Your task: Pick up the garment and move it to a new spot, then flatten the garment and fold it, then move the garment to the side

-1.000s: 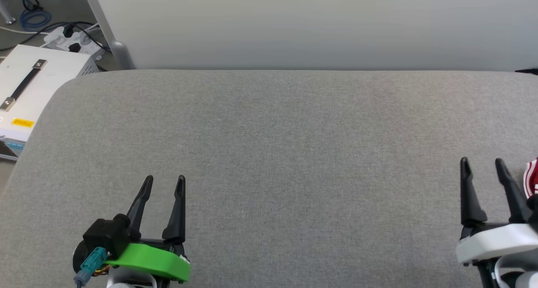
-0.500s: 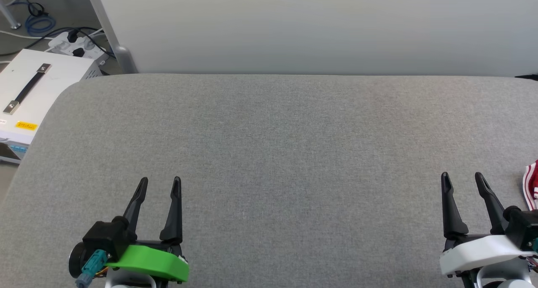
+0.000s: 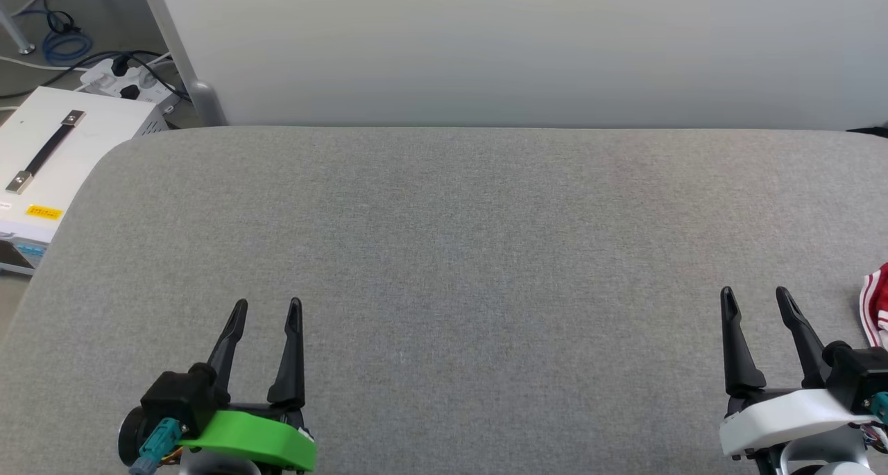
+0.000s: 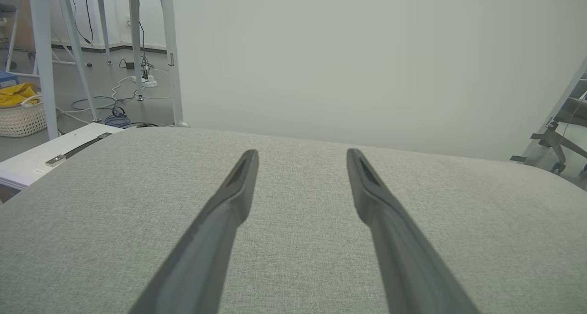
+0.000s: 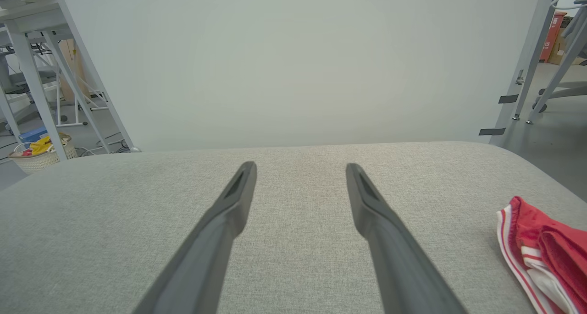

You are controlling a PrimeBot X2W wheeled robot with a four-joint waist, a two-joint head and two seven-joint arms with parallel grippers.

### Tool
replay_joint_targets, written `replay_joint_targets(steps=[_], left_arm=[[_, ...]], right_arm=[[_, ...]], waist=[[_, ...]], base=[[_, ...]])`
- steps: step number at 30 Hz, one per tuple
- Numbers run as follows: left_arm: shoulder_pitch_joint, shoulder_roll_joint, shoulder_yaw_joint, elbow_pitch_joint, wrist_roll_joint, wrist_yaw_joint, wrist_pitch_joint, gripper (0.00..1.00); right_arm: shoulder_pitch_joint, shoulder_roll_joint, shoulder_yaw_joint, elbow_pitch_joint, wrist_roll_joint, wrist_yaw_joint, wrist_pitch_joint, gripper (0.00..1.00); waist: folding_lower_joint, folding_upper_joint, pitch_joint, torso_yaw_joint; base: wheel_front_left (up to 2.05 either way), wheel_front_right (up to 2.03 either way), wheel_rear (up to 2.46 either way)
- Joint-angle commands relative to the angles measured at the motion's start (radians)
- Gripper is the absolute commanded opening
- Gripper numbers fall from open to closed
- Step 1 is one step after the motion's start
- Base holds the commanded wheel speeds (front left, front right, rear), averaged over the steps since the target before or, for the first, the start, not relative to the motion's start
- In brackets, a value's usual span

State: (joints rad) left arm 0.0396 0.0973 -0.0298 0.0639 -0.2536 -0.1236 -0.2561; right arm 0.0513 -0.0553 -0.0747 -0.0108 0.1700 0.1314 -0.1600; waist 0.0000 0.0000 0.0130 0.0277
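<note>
Red garment (image 3: 875, 305) bunched on grey surface (image 3: 444, 239) at 3 o'clock from right gripper (image 3: 754, 293), near but untouched; long axis unclear, mostly out of frame. Right arm much nearer; left gripper (image 3: 268, 301) well apart toward 9 o'clock. Both pairs of fingers spread, empty.

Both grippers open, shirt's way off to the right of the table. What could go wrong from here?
1. The garment lies bunched at the head view's right border, mostly cut off, so a grasp point is hard to judge.
2. It sits near the right edge of the table; a nudge from the right gripper could push it off.
</note>
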Motion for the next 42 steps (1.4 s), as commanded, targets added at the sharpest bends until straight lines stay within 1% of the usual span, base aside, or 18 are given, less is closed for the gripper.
replay_joint_targets(steps=[1,10,11,42], left_arm=[[0.011,-0.001,-0.004,0.0,-0.001,-0.007,-0.006,1.0],[0.016,0.006,-0.02,-0.008,-0.013,-0.007,-0.006,1.0],[0.001,0.003,-0.021,-0.006,-0.009,-0.004,0.001,0.0],[-0.008,-0.008,-0.013,-0.019,0.048,0.024,0.057,0.0]], right_arm=[[0.003,0.002,0.002,0.0,-0.003,-0.001,-0.003,1.0],[0.007,0.002,0.012,0.004,-0.003,-0.001,0.0,1.0],[0.0,0.002,0.011,0.003,0.0,0.0,0.0,0.0],[-0.011,0.002,0.025,0.004,-0.037,0.0,0.035,0.0]], waist=[[0.0,0.0,0.0,0.0],[0.0,0.0,-0.005,-0.002],[0.0,0.0,-0.005,-0.002],[0.0,0.0,-0.007,-0.008]], base=[[0.0,0.0,0.0],[0.0,0.0,0.0],[0.0,0.0,0.0],[0.0,0.0,0.0]])
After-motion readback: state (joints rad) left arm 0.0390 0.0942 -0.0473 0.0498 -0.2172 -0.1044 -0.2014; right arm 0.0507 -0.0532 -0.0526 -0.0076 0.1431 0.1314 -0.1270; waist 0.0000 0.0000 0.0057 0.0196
